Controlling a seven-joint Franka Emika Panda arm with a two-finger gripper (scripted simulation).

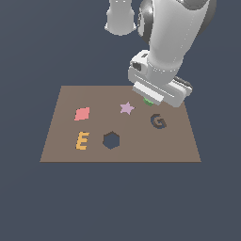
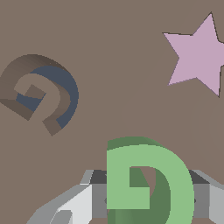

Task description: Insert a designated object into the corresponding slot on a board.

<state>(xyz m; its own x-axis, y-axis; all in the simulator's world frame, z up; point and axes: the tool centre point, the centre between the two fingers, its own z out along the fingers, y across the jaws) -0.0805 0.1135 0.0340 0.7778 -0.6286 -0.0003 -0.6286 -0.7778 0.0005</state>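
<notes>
Evidently mid-carry, the claw [image 1: 149,100] is clamped on the green G piece [image 2: 146,181], holding it above the brown board [image 1: 61,141] between the lilac star [image 1: 126,108] and the G-shaped slot [image 1: 158,121], so next it likely needs shifting over that slot, rotating to match, then lowering.

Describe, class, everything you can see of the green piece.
The green piece is a flat, bright green letter G with darker green sides, matt like plastic. It sits between the gripper fingers, whose grey parts flank it on both sides, held above the brown board. It has not reached the G slot, which is empty. In the exterior view only a green sliver shows under the gripper.
</notes>
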